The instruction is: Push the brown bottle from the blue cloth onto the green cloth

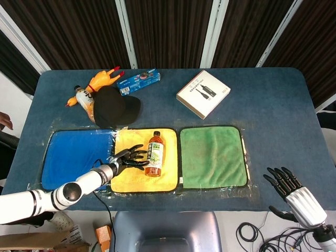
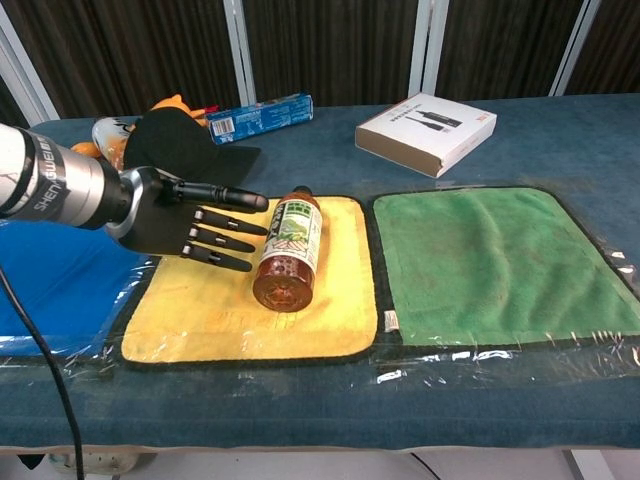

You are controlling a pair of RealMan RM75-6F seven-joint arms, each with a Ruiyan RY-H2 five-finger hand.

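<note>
On yellow cloth [image 1: 143,177], right half: brown bottle [image 1: 154,160] lying on its side, cap toward 12 o'clock, base toward 6. Off the blue cloth [image 1: 73,157] already; not yet on the green cloth [image 1: 213,156], which lies at 3 o'clock past the yellow cloth's dark edge.

Left hand [image 2: 175,226] at bottle's 9 o'clock, fingers [image 2: 228,239] spread straight and holding nothing, tips at or just short of the bottle's side; contact hard to confirm from either view. Right hand [image 1: 290,191] well apart at the bench's near right corner, fingers apart, empty.

Handling, judged: rigid round body, filled with dark liquid, so some weight but likely to roll readily on its side. Smooth label probably slick against fingertips. Uneven pushing near cap or base likely to swing it round rather than roll it straight. Best contact: flat of fingers along the mid-body at the label, pressing toward 3 o'clock. Seam between cloths and the plastic film there may check the roll.
</note>
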